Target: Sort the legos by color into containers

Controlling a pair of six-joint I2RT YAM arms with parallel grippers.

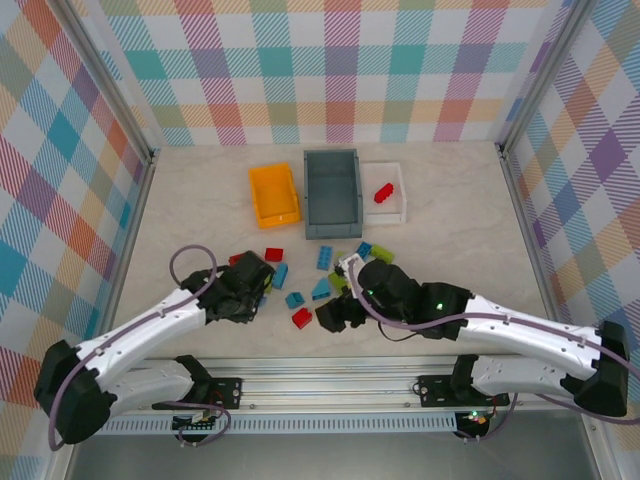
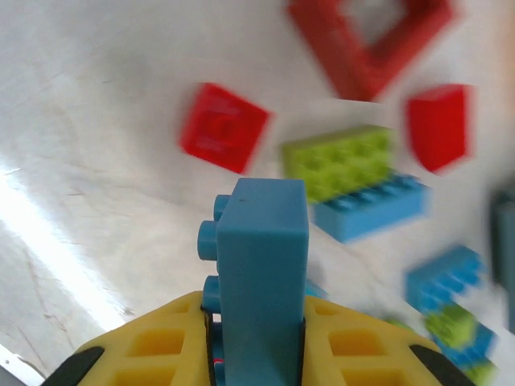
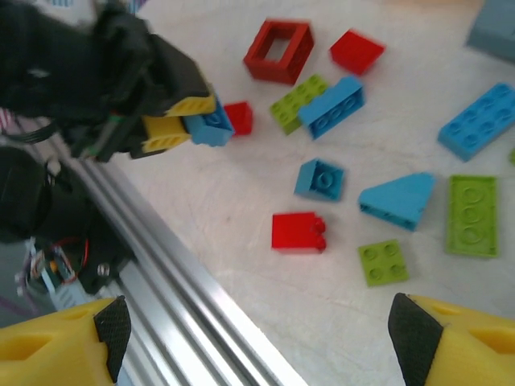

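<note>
Left gripper point(image 2: 257, 358): clamped on a blue brick point(image 2: 261, 265). The brick stands upright between my yellow fingers point(image 2: 153, 350), studs facing sideways. It is near the near edge of the table point(image 1: 460, 230), left of centre. The brick is clear of the surface.

Right gripper point(image 3: 257, 346): jaws wide apart, nothing between them, over the loose legos point(image 3: 322, 178) at the middle of the near edge. Below it are a red brick point(image 3: 298, 232), a small green square point(image 3: 382, 261), a blue wedge point(image 3: 398, 201) and a green plate point(image 3: 471, 215). The hollow red square point(image 3: 278, 51) lies near my left gripper.

Containers are side by side toward the far edge, centre: orange-yellow bin point(image 1: 274, 190), grey-blue bin point(image 1: 332, 185), white tray point(image 1: 392, 211). The tray holds one red piece point(image 1: 383, 193).
</note>
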